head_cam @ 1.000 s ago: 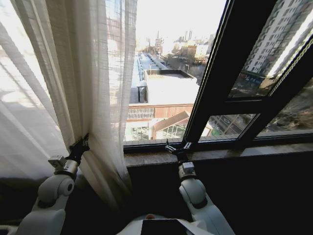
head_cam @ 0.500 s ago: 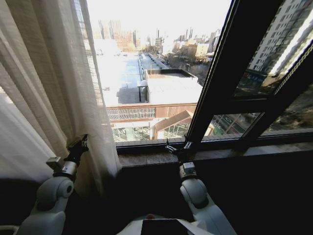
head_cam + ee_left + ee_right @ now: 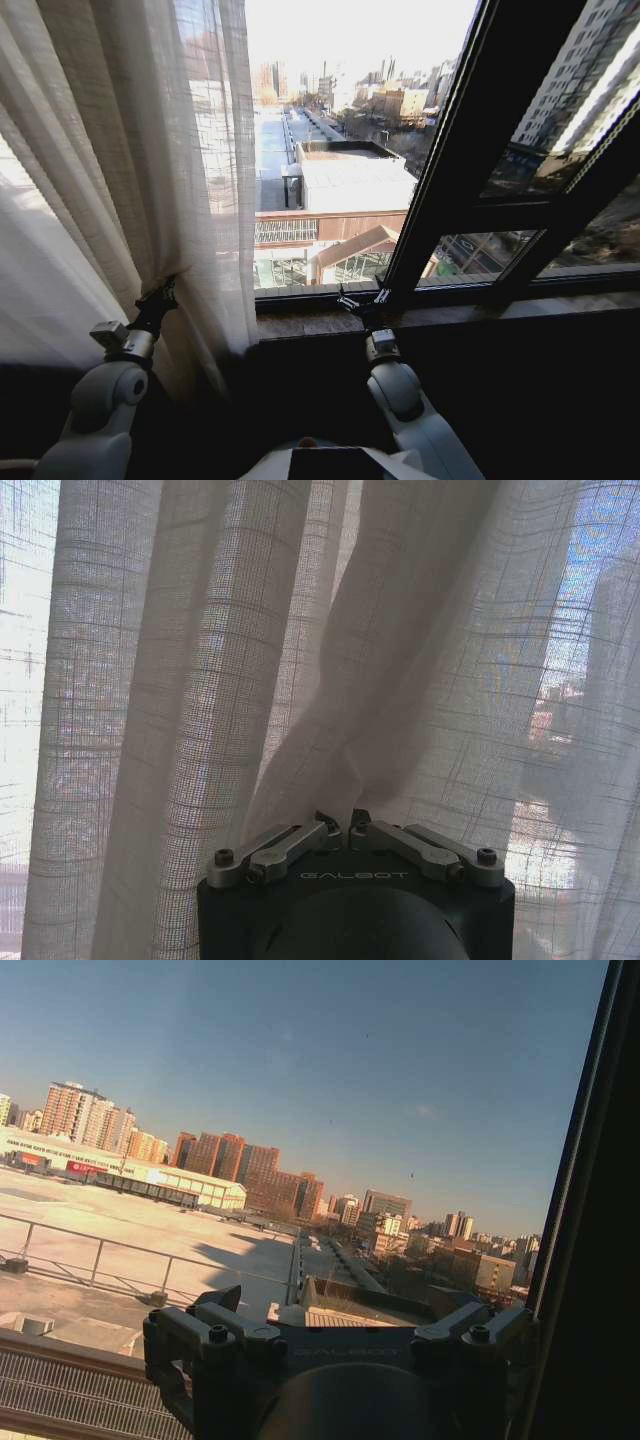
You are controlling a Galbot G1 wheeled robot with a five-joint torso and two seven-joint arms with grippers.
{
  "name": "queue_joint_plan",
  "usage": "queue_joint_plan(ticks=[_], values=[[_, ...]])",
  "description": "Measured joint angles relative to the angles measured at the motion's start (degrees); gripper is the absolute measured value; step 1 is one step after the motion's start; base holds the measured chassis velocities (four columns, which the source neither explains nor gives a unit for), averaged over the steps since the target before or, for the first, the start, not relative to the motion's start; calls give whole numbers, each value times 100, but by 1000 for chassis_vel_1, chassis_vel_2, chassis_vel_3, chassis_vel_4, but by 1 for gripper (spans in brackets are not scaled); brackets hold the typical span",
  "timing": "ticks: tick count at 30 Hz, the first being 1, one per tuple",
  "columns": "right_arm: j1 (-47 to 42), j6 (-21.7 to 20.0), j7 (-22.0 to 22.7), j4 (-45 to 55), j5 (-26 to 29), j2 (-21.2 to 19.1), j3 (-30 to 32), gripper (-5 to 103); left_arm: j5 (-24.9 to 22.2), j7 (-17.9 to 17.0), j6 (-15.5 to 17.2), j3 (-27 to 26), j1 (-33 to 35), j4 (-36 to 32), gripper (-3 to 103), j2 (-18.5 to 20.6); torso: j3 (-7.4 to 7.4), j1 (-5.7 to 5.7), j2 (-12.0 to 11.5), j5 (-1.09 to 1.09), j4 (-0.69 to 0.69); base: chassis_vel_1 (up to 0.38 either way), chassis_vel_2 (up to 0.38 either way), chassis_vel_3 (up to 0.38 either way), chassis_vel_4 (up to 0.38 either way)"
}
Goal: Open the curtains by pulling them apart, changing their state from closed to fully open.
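Observation:
A sheer white pleated curtain hangs bunched at the left of the window, its free edge falling just left of the middle pane. My left gripper is low on that panel and shut on a fold of the fabric. In the left wrist view the fingertips meet and pinch the curtain, which creases toward the left gripper. My right gripper stands open at the sill with nothing between its fingers. In the right wrist view the right gripper faces bare glass and the city outside.
A dark slanted window frame divides the panes on the right. A stone sill runs under the glass, with a dark wall below it. Rooftops and buildings lie beyond the window.
The curtain's free edge swung left, baring more glass, then drifted back right to about where it was. My left gripper kept its hold and stayed at about the same height. The right arm stayed put.

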Motion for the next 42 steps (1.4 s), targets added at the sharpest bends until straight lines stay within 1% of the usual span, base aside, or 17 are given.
queue_joint_plan(ticks=[8,12,17,23,26,28,29,33,34,40,41,42], values=[[52,-7,-3,-22,30,-62,-5,100,78,1,-1,23,14,-34,0,-90,0,1,0,-1,0,126,134,-116,-128],[73,30,-11,-31,196,-85,0,100,115,1,-1,26,46,-80,0,-128,0,1,0,0,1,113,108,-104,-97],[86,65,-20,-31,262,-98,-1,100,120,-4,20,23,61,-112,0,-135,0,0,0,-3,1,34,39,-40,-30],[94,74,-31,-42,271,-107,-1,100,124,-144,84,-104,53,-63,0,-148,0,0,0,1,-1,0,0,0,0],[95,85,-39,-60,271,-108,-2,100,85,-427,143,-296,33,69,0,-142,0,0,0,0,-1,0,0,0,0],[95,92,-45,-67,269,-107,-2,100,-39,-593,145,-531,17,198,0,-78,0,0,0,-1,0,0,0,0,0],[95,92,-45,-67,269,-107,-2,100,-39,-593,145,-531,17,198,0,-78,0,0,0,-1,0,0,0,0,0],[108,104,-52,-118,263,-99,-5,100,-279,-790,126,-931,12,407,0,43,0,0,0,-2,1,0,0,0,0],[108,104,-52,-118,263,-99,-5,100,-279,-790,126,-931,12,407,0,43,0,0,0,-2,1,0,0,0,0],[172,108,-70,-214,257,-86,-27,100,-374,-1342,0,-1241,-158,765,0,120,0,0,0,-2,0,0,0,0,0],[172,108,-70,-214,257,-86,-27,100,-374,-1342,0,-1241,-158,765,0,120,0,0,0,-2,0,0,0,0,0],[186,107,-73,-236,256,-85,-29,100,-379,-1427,-15,-1293,-201,827,0,144,0,0,0,-2,0,0,0,0,0]])
